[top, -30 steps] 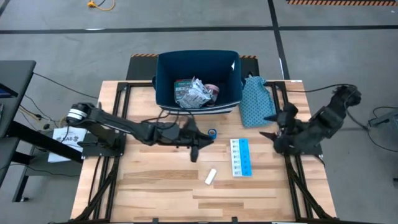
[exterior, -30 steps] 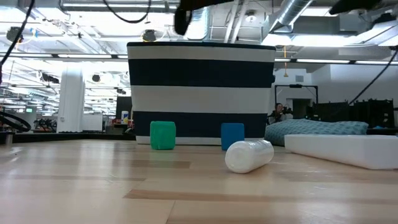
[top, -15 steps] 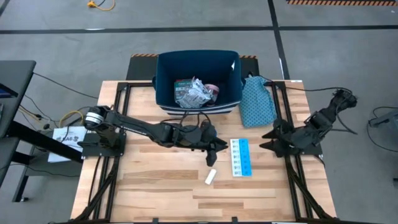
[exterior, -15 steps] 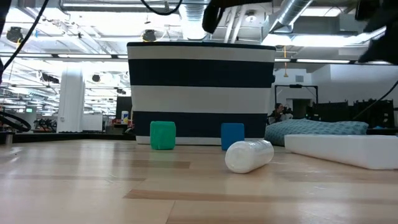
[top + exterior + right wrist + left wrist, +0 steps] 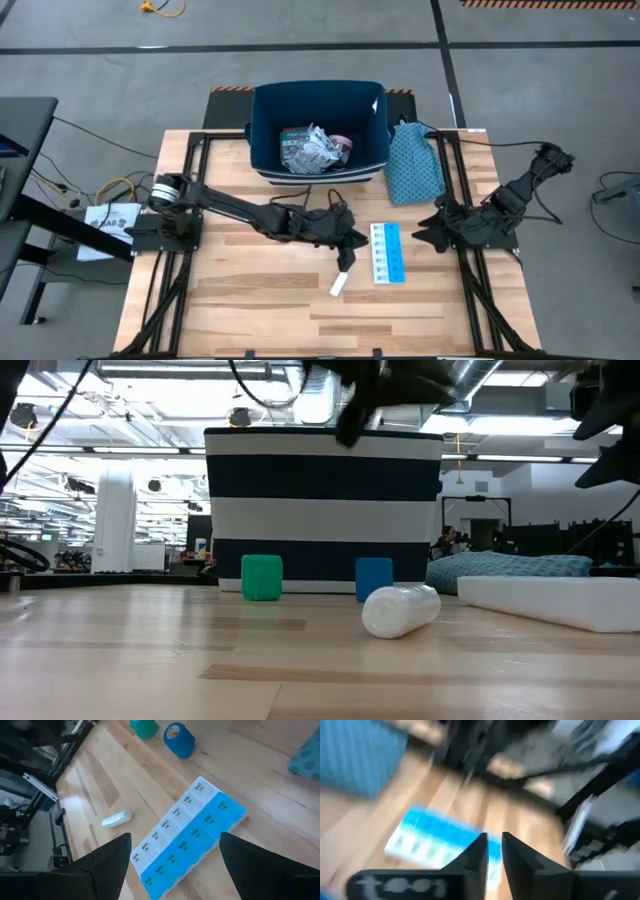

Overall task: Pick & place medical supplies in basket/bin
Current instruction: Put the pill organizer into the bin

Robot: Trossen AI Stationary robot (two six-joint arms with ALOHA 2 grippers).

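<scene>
From above, my left gripper hangs over the tabletop, its fingers nearly together and empty, the white tube just beyond them. The low view shows the green roll and blue roll by the bin. My right gripper, fingers spread apart, faces the pill organizer.

My worktop is pale wooden planking on a black metal frame, set on a grey concrete floor crossed by dark lines. Off the worktop's left edge stands a dark table with loose cables and a sheet of paper nearby. Level across the worktop I see a hall with white ducts, ceiling lights and a white column.
</scene>
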